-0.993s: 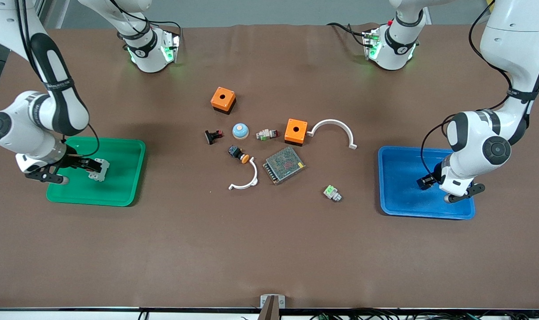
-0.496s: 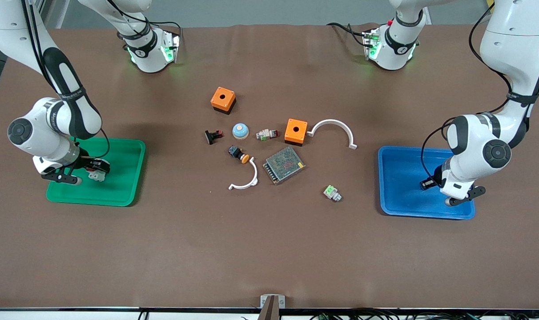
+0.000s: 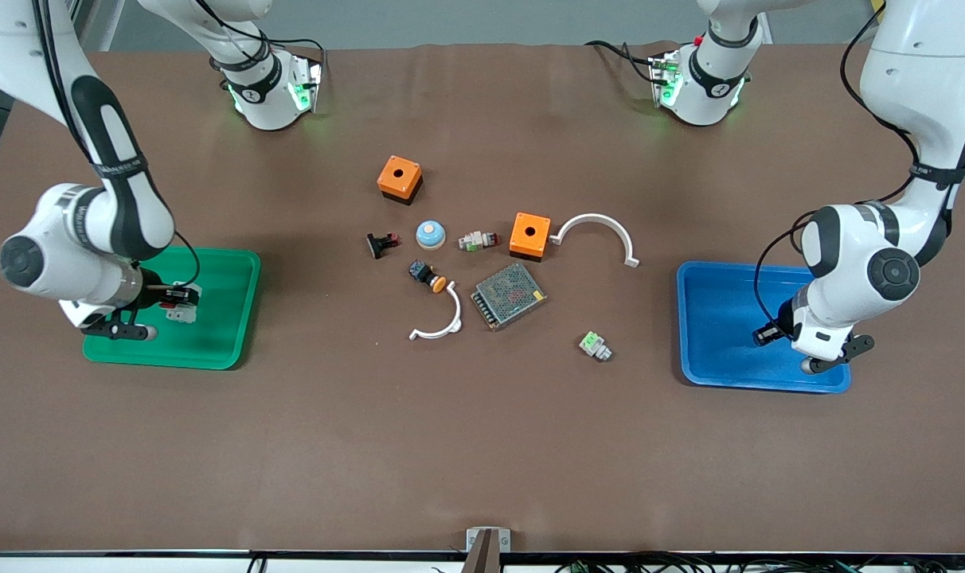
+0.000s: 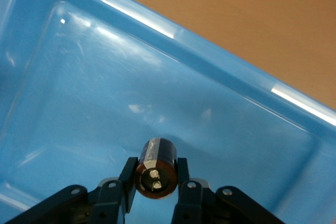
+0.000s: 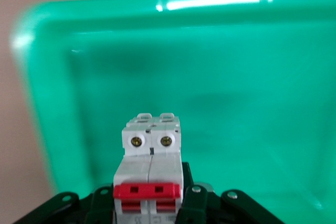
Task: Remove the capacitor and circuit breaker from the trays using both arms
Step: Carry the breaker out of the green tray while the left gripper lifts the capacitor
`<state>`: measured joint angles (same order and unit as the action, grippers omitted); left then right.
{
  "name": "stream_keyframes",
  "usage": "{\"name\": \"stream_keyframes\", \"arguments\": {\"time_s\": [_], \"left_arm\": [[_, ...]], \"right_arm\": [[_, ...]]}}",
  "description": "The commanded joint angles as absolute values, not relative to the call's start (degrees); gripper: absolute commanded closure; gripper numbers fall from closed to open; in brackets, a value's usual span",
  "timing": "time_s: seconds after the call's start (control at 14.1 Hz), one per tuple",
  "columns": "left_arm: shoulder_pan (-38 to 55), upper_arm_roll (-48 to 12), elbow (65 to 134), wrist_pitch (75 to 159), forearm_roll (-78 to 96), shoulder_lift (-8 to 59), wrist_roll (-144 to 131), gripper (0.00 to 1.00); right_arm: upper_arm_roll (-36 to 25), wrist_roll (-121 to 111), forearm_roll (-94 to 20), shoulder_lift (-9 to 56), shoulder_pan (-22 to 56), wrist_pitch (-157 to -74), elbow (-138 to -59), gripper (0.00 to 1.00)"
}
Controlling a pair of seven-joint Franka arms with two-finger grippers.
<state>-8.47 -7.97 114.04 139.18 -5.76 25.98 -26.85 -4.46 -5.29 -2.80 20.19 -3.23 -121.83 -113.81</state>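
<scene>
My left gripper (image 3: 764, 335) is shut on the capacitor (image 4: 156, 168), a small black cylinder with two light dots on its end. It holds it low over the blue tray (image 3: 717, 302), near the tray's middle; the tray floor (image 4: 105, 82) fills the left wrist view. My right gripper (image 3: 178, 301) is shut on the breaker (image 5: 150, 163), a light-grey block with red levers. It holds it just above the floor of the green tray (image 3: 224, 318); in the front view the breaker (image 3: 182, 313) shows partly under the hand.
Loose parts lie mid-table: two orange boxes (image 3: 399, 178) (image 3: 529, 233), a blue dome button (image 3: 430, 234), a black-and-red clip (image 3: 382, 243), an orange-capped button (image 3: 428, 276), a mesh metal box (image 3: 508, 295), two white arcs (image 3: 598, 231) (image 3: 441, 318), and two white-and-green connectors (image 3: 478, 239) (image 3: 595, 344).
My right gripper has closed on the breaker in the green tray. My left gripper has closed on the capacitor in the blue tray.
</scene>
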Motion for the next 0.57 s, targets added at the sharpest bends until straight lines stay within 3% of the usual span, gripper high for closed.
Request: {"name": "stream_keyframes", "arguments": {"time_s": [0.0, 0.14, 0.5], "left_arm": [[-7.65, -12.02, 114.87, 132.64, -7.03, 19.79, -33.20, 1.00], [-7.65, -16.33, 114.52, 129.04, -7.03, 18.46, -38.47, 1.00], [-7.21, -23.46, 113.82, 129.02, -7.03, 18.54, -46.13, 1.00]], "right_arm": [[-4.66, -1.44, -5.78, 19.07, 4.45, -115.93, -109.34, 0.98], [-4.75, 4.10, -9.30, 19.33, 9.38, -117.50, -109.51, 0.98], [-4.83, 24.57, -9.58, 21.61, 23.97, -129.35, -111.35, 0.99]]}}
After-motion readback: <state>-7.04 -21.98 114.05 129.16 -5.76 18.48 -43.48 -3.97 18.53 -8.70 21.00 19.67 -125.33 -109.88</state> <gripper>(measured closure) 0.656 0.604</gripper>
